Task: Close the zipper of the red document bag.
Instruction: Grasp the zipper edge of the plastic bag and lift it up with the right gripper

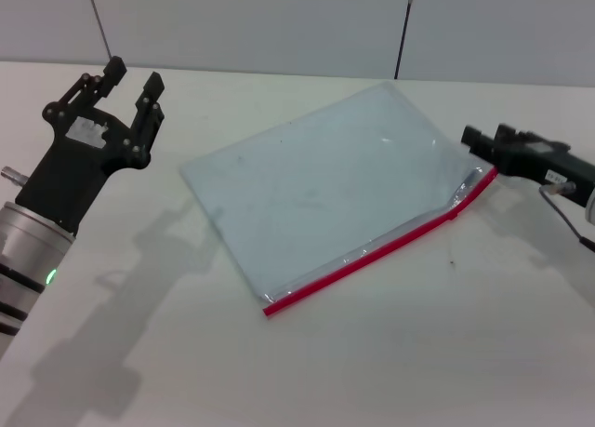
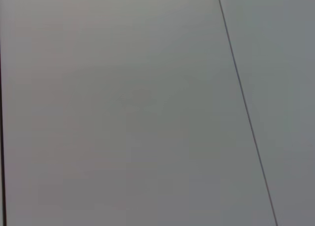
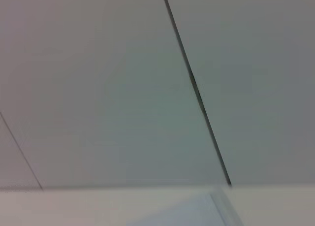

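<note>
The red document bag (image 1: 321,190), a flat translucent pale blue pouch, lies slanted on the white table in the head view. Its zipper (image 1: 372,255) is a red strip along the near long edge, running from the near end up to the right corner. The pouch buckles slightly near that right corner. My right gripper (image 1: 476,140) sits low at the right end of the zipper, right beside the corner. My left gripper (image 1: 133,81) is raised at the far left, open and holding nothing, well clear of the bag. A pale corner of the bag (image 3: 206,211) shows in the right wrist view.
The white table (image 1: 390,371) runs back to a grey panelled wall (image 1: 279,27). The left wrist view shows only the wall panels (image 2: 123,108).
</note>
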Robot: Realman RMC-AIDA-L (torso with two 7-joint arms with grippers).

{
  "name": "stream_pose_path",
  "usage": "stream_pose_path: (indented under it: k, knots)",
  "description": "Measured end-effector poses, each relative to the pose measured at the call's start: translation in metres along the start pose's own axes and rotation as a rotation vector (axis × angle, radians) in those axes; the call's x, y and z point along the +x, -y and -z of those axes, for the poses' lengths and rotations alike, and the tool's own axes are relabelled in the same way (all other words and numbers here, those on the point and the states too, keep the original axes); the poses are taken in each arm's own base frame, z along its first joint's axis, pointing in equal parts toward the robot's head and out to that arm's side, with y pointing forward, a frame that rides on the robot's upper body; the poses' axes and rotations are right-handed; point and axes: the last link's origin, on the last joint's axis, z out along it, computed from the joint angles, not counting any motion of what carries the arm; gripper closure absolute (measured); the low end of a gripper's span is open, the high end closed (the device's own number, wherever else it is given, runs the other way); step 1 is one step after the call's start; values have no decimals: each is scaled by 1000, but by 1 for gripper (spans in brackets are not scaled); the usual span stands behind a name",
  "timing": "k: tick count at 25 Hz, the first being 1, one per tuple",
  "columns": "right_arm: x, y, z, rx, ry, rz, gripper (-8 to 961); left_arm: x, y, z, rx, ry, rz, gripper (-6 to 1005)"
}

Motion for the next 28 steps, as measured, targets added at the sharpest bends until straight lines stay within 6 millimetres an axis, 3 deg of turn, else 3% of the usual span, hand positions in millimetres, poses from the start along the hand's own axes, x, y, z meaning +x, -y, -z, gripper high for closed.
stream_pose_path:
  k: [5, 12, 28]
  knots:
    - [4, 5, -3, 20, -127, -16, 297, 0, 0, 0, -1, 0, 0, 557]
    - [8, 9, -2, 41, -176, -39, 297, 0, 0, 0, -1, 0, 0, 556]
    - [6, 25, 9, 105, -121, -116, 297, -1, 0, 1, 1, 5, 0, 556]
